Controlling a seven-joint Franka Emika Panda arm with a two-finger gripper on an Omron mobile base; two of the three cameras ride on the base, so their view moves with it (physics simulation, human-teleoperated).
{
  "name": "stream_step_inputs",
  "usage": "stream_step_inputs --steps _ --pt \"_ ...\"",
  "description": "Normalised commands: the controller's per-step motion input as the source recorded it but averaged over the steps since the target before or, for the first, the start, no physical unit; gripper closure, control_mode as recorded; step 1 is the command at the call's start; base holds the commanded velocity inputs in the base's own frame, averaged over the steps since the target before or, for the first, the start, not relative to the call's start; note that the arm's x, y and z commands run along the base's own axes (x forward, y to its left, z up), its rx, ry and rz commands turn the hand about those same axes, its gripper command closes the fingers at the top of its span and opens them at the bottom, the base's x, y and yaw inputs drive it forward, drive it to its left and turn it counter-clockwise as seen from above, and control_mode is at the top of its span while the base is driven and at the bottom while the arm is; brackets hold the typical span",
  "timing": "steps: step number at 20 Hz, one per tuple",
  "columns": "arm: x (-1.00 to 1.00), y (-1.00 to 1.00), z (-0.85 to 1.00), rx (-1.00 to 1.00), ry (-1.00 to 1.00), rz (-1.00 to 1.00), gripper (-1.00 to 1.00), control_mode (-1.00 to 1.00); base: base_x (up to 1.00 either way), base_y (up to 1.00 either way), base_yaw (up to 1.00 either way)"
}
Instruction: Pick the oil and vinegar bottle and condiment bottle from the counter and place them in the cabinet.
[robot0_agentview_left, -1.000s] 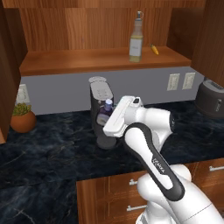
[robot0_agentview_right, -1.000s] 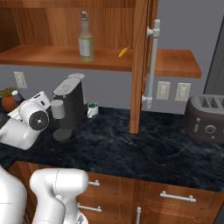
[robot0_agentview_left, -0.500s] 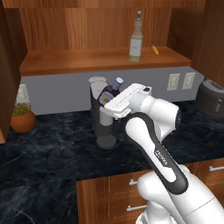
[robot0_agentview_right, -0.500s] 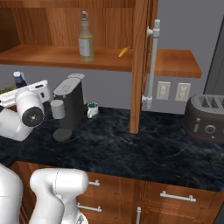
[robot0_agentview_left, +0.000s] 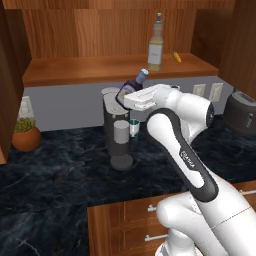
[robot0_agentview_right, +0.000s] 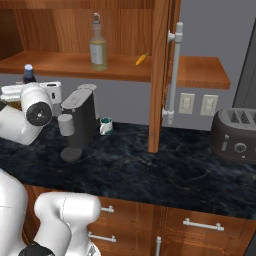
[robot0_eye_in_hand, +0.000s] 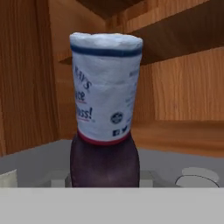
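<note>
Fingers of the gripper (robot0_agentview_left: 131, 95) are pinched on the condiment bottle (robot0_agentview_left: 132, 88), which is held tilted in the air, its cap leaning up and to the right in the left base view. The fingertips themselves are hidden behind the white hand, so the exact contact is probably on the dark lower body of the bottle, which the hand view shows rising straight out from between them.

Left of the fingers and well below sits a potted plant (robot0_agentview_left: 25, 136) on the counter (robot0_agentview_left: 65, 175). Just beneath the fingers stands a dark coffee machine (robot0_agentview_left: 116, 131), with a small cup (robot0_agentview_left: 134, 128) beside it. Above and beyond the fingers runs the cabinet shelf (robot0_agentview_left: 85, 70), bare in the stretch nearest the held bottle. Farther right and higher, the oil and vinegar bottle (robot0_agentview_left: 156, 45) stands upright on that shelf, with a small yellow item (robot0_agentview_left: 176, 56) near it. Far right on the counter is a toaster (robot0_agentview_right: 235, 134).

As a judgement, half the job is done: the tall bottle is stored. What is left is raising the small bottle over the shelf edge, righting it, setting it down and letting go.
</note>
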Motion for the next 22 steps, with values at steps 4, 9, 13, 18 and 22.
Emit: stream_step_inputs --steps 4,9,13,18,22 --pt "0.01 -0.15 0.41 0.0 0.28 -0.01 1.0 -1.0 0.0 0.0 0.0" --pt "0.04 -0.08 0.26 -0.01 0.26 -0.02 1.0 -1.0 0.0 0.0 0.0" --pt "0.0 0.0 0.15 -0.1 0.21 -0.04 1.0 -1.0 0.0 0.0 0.0" --pt "0.0 0.0 0.3 -0.18 0.08 -0.04 1.0 -1.0 0.0 0.0 0.0" --pt "0.0 -0.04 0.42 -0.23 0.0 -0.01 1.0 -1.0 0.0 0.0 0.0"
